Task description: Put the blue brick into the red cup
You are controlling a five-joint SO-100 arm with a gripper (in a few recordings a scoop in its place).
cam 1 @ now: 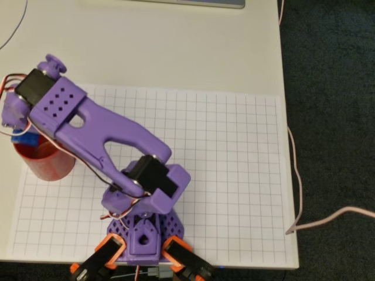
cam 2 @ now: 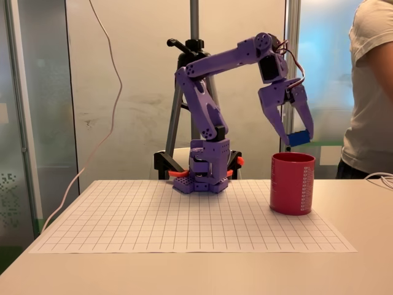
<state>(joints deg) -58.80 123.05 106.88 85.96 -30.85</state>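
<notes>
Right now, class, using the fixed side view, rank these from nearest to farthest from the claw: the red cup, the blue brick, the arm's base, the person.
1. blue brick: held in the claw.
2. red cup: directly below the claw.
3. person: at the right edge.
4. arm's base: left of the cup, on the grid mat.

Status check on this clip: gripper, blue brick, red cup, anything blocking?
Gripper shut on blue brick, held above red cup. Cup upright on the grid mat. Brick not yet released. Nothing seen between brick and cup mouth.
</notes>
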